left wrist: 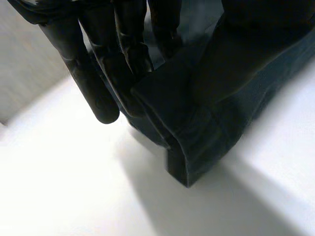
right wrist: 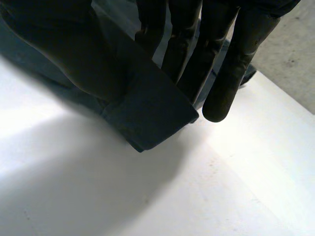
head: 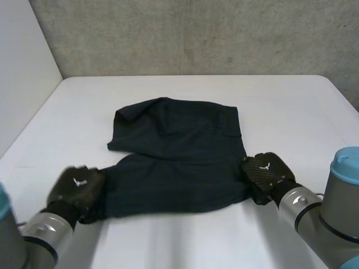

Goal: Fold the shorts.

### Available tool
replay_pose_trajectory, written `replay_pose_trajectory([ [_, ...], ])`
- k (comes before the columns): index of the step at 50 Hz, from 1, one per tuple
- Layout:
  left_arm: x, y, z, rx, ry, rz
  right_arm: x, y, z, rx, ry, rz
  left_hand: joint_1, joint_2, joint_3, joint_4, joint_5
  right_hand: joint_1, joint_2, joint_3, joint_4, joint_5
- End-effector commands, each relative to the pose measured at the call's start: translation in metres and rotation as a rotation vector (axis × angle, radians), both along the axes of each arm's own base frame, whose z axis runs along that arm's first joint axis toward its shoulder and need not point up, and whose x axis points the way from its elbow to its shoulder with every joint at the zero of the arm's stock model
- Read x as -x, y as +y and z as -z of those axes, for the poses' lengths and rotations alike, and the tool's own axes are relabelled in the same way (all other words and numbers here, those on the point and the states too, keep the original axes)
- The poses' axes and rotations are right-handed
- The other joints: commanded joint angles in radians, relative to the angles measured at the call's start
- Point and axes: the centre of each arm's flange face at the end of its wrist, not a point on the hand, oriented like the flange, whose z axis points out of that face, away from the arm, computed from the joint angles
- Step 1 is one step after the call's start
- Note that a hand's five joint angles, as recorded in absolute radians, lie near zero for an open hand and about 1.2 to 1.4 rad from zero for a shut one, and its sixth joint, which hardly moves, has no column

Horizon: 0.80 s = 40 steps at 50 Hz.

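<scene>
The dark navy shorts (head: 179, 151) lie spread in the middle of the white table (head: 291, 106), one leg pointing left at the far side. My left hand (head: 76, 188) is at the near left corner of the cloth. In its wrist view the fingers (left wrist: 98, 73) press the hemmed corner (left wrist: 197, 142) against the thumb, and that corner hangs just off the table. My right hand (head: 266, 171) is at the near right corner. There its fingers (right wrist: 236, 64) and thumb pinch the folded corner (right wrist: 147, 113), also slightly raised.
A grey wall (head: 196, 33) runs behind the table's far edge, and a white panel (head: 22, 73) stands along the left side. Bare tabletop surrounds the shorts on all sides.
</scene>
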Motion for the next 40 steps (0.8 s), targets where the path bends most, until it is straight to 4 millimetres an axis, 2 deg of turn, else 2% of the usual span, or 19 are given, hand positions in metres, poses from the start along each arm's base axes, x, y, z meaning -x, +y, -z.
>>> replay_pose_trajectory([
  [1,-0.007,0.014,-0.066,0.170,0.074,-0.003,0.005,0.010,-0.049,0.050,-0.009,0.003,0.277,0.204,0.213,0.195,0.237,0.449,0.231,0.234,0.210,0.258],
  [6,-0.011,0.026,-0.098,0.207,0.092,0.006,0.010,0.022,-0.104,0.129,-0.036,0.006,0.277,0.204,0.213,0.195,0.237,0.449,0.231,0.234,0.210,0.258],
  [9,-0.012,0.028,-0.099,0.194,0.087,0.007,0.013,0.031,-0.124,0.147,-0.027,-0.004,0.277,0.204,0.213,0.195,0.237,0.449,0.231,0.234,0.210,0.258],
  [11,-0.011,0.028,-0.095,0.176,0.080,0.010,0.014,0.035,-0.128,0.143,-0.013,-0.011,0.277,0.204,0.213,0.195,0.237,0.449,0.231,0.234,0.210,0.258],
  [13,-0.010,0.026,-0.089,0.151,0.068,0.012,0.014,0.037,-0.124,0.115,0.019,-0.023,0.277,0.204,0.213,0.195,0.237,0.449,0.231,0.234,0.210,0.258],
  [16,-0.006,0.017,-0.061,0.038,0.002,0.015,0.013,0.037,-0.115,0.086,0.047,-0.033,0.277,0.204,0.213,0.195,0.237,0.449,0.231,0.234,0.210,0.258],
  [17,-0.004,0.010,-0.047,-0.017,-0.036,0.017,0.012,0.034,-0.103,0.049,0.067,-0.039,0.277,0.204,0.213,0.195,0.237,0.449,0.231,0.234,0.210,0.258],
  [20,0.000,0.001,-0.028,-0.082,-0.082,0.026,0.008,0.027,-0.081,-0.029,0.102,-0.045,0.277,0.204,0.213,0.195,0.237,0.449,0.231,0.234,0.210,0.258],
  [21,0.004,-0.007,-0.019,-0.100,-0.103,0.031,0.006,0.022,-0.067,-0.076,0.122,-0.047,0.277,0.204,0.213,0.195,0.237,0.449,0.231,0.234,0.210,0.258],
  [24,0.011,-0.024,-0.007,-0.109,-0.122,0.033,0.002,0.013,-0.046,-0.140,0.148,-0.051,0.277,0.204,0.213,0.195,0.237,0.449,0.231,0.234,0.210,0.258],
  [28,0.024,-0.060,0.003,-0.089,-0.133,0.028,-0.002,-0.003,-0.037,-0.149,0.162,-0.036,0.277,0.204,0.213,0.195,0.237,0.449,0.231,0.234,0.210,0.258],
  [29,0.046,-0.109,-0.024,0.066,-0.123,0.035,-0.012,-0.046,-0.048,-0.034,0.150,0.029,0.277,0.204,0.213,0.195,0.237,0.449,0.231,0.234,0.210,0.258],
  [30,0.050,-0.117,-0.031,0.100,-0.121,0.031,-0.016,-0.060,-0.060,0.026,0.134,0.048,0.277,0.204,0.213,0.195,0.237,0.449,0.231,0.234,0.210,0.258],
  [31,0.056,-0.136,-0.051,0.186,-0.109,0.010,-0.019,-0.068,-0.068,0.065,0.119,0.055,0.277,0.204,0.213,0.195,0.237,0.449,0.231,0.234,0.210,0.258],
  [33,0.062,-0.154,-0.076,0.281,-0.084,-0.021,-0.024,-0.084,-0.087,0.155,0.084,0.074,0.277,0.204,0.213,0.195,0.237,0.449,0.231,0.234,0.210,0.258],
  [34,0.065,-0.170,-0.104,0.383,-0.049,-0.062,-0.030,-0.098,-0.112,0.263,0.028,0.093,0.277,0.204,0.213,0.195,0.237,0.449,0.231,0.234,0.210,0.258],
  [37,0.067,-0.185,-0.158,0.563,0.044,-0.139,-0.038,-0.116,-0.160,0.470,-0.073,0.118,0.277,0.204,0.213,0.195,0.237,0.449,0.231,0.234,0.210,0.258],
  [38,0.066,-0.188,-0.194,0.679,0.112,-0.179,-0.043,-0.122,-0.194,0.619,-0.153,0.130,0.277,0.204,0.213,0.195,0.237,0.449,0.231,0.234,0.210,0.258],
  [40,0.067,-0.187,-0.221,0.776,0.179,-0.200,-0.043,-0.124,-0.229,0.767,-0.246,0.149,0.277,0.204,0.213,0.195,0.237,0.449,0.231,0.234,0.210,0.258],
])
